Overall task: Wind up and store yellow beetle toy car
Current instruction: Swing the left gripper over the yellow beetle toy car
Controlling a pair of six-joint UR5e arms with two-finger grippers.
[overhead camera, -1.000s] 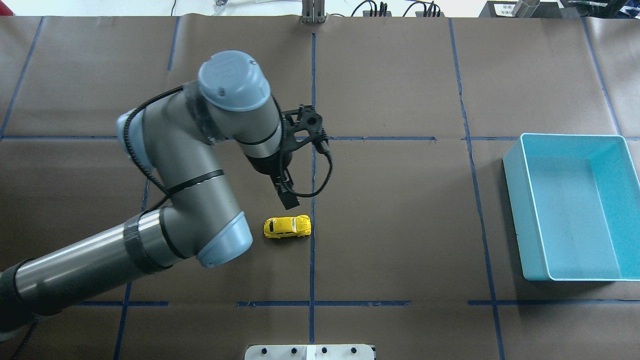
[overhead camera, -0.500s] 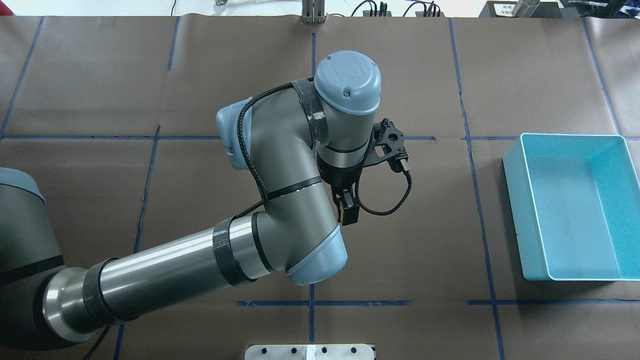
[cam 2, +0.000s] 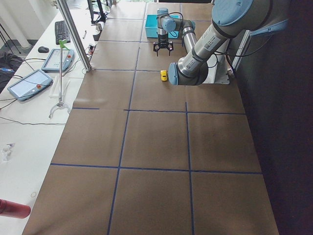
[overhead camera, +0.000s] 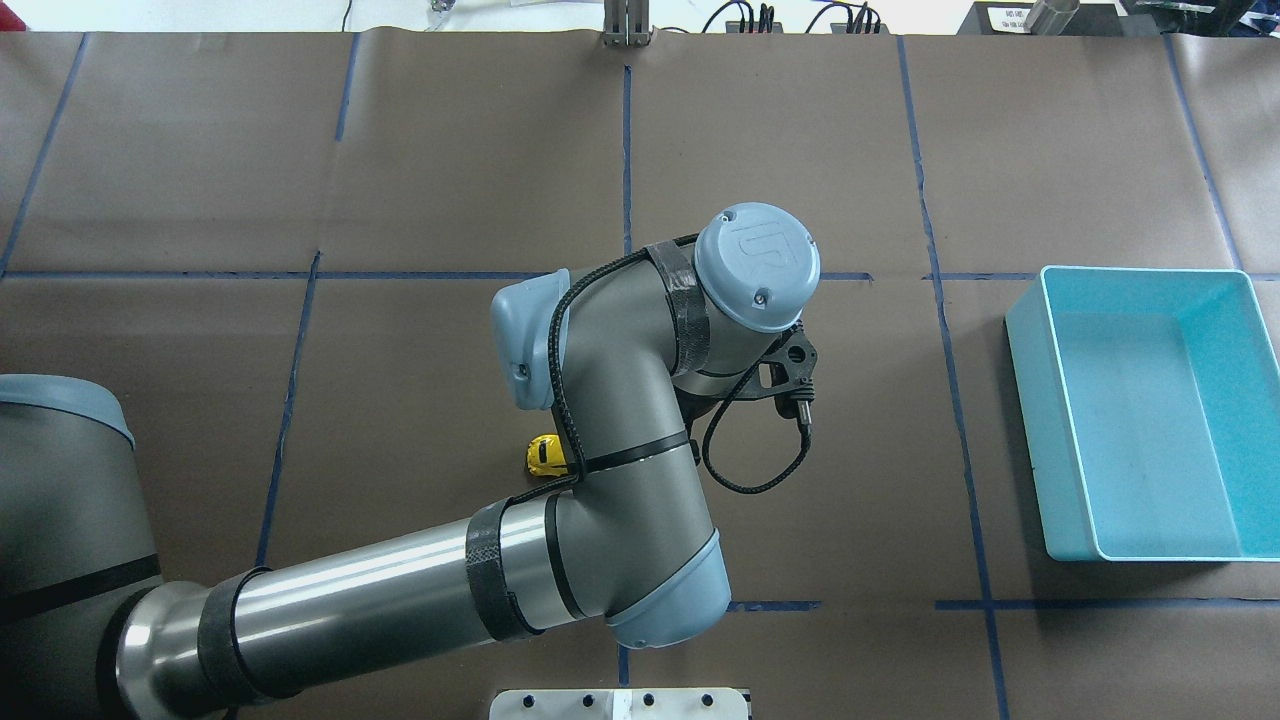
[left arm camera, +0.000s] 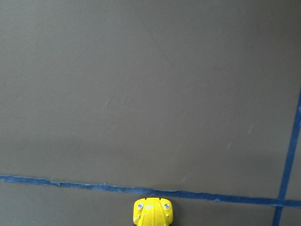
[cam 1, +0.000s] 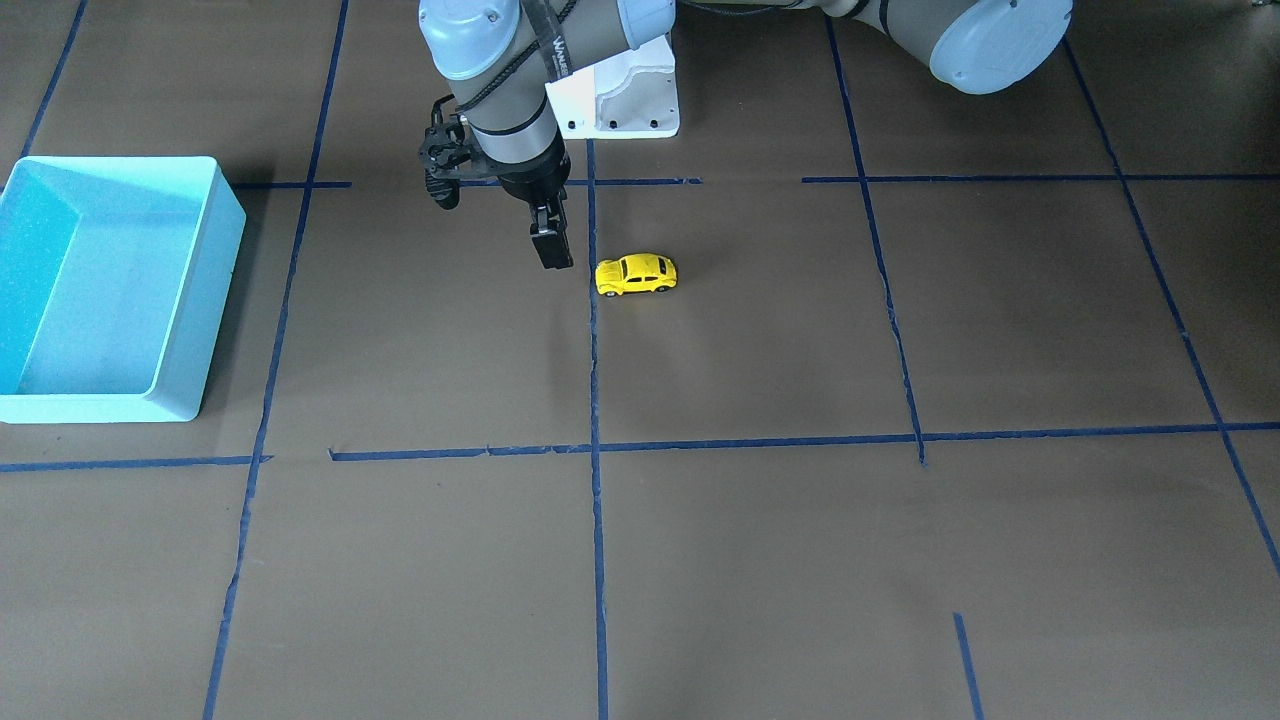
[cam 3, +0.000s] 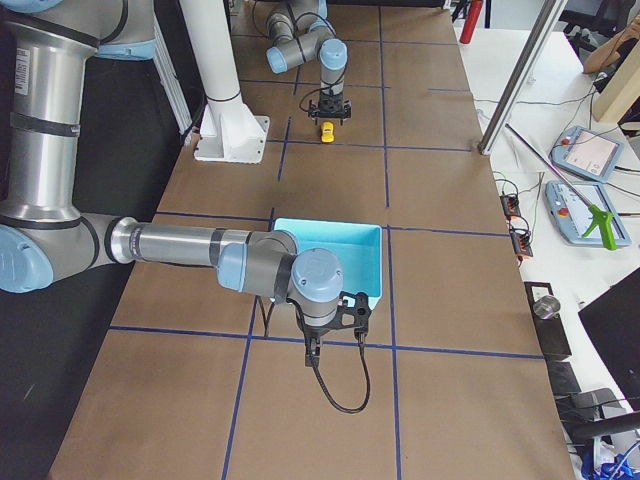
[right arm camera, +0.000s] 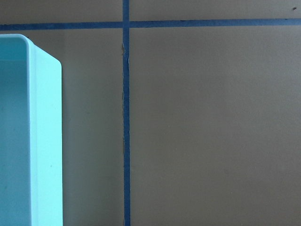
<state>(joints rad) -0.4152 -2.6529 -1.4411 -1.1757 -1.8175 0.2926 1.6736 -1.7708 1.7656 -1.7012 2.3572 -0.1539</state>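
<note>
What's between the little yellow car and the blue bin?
Front-facing view: the left gripper hangs beside the car; then tape lines and bare table up to the bin.

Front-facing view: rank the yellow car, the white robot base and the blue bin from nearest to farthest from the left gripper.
1. The yellow car, close to the left gripper, on that view's right of it.
2. The white base, behind the gripper, toward the robot.
3. The blue bin, far off at the view's left edge.
</note>
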